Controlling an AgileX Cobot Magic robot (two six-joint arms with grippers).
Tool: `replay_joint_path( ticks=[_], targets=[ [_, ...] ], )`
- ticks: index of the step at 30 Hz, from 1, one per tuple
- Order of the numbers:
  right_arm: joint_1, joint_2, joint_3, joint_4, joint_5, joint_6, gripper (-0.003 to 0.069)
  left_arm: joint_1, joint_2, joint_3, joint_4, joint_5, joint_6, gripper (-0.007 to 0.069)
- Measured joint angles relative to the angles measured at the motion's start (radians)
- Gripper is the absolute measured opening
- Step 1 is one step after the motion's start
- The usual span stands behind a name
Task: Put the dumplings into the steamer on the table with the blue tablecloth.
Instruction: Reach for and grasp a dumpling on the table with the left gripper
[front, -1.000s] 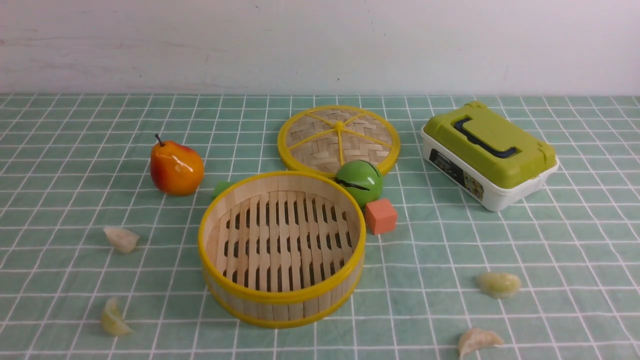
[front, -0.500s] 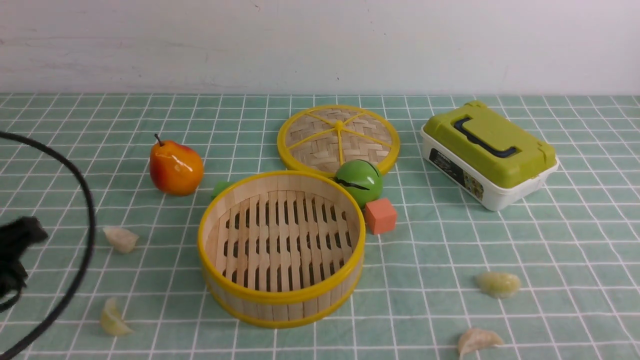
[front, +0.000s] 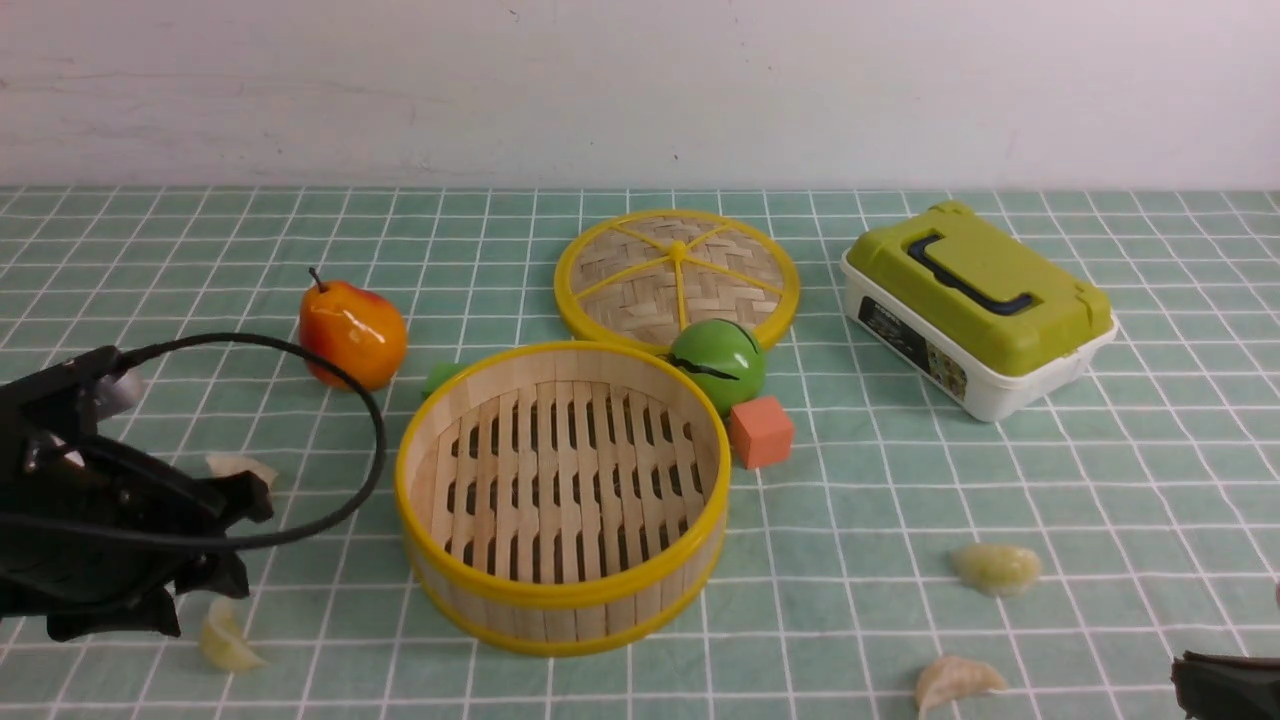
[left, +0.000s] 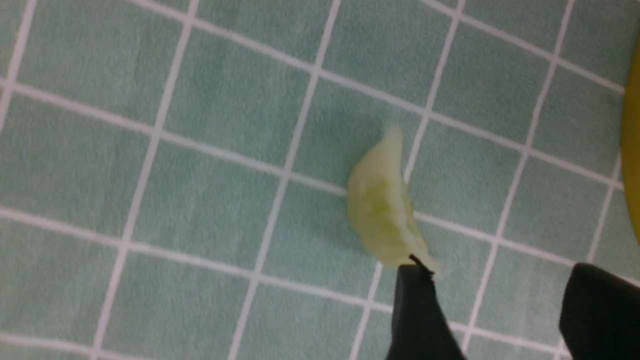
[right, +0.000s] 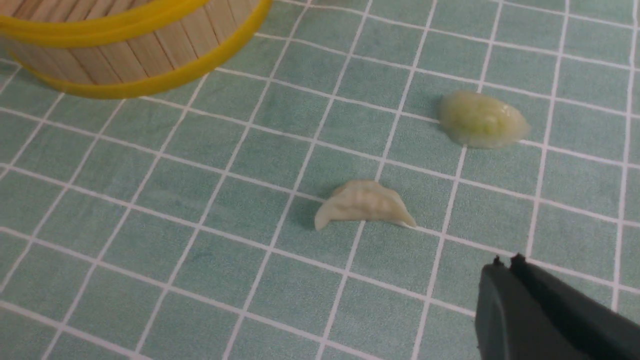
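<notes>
Dumpling beside spread left pincer.

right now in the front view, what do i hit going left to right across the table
left gripper → pear → steamer → orange cube → green-lidded box → right gripper

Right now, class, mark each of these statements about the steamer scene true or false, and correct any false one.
1. The steamer is empty. True.
2. The left gripper is shut on a dumpling. False: its jaws stand open, and the dumpling beside it lies on the tablecloth.
3. The lid sits on the steamer. False: it lies flat on the tablecloth behind the steamer.
4. The right gripper is shut and holds nothing. True.
</notes>
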Motion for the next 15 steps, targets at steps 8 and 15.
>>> replay_joint_path(
  ticks=[8, 15],
  targets=[
    [0.0, 0.0, 0.0, 0.032, -0.003, 0.0, 0.0005, 0.0, 0.186, -0.037, 0.055, -0.016, 0.006, 0.0347],
    [0.0, 0.0, 0.0, 0.033, -0.005, 0.0, 0.0012, 0.0, 0.229, -0.058, 0.063, 0.009, 0.008, 0.0182]
  ],
)
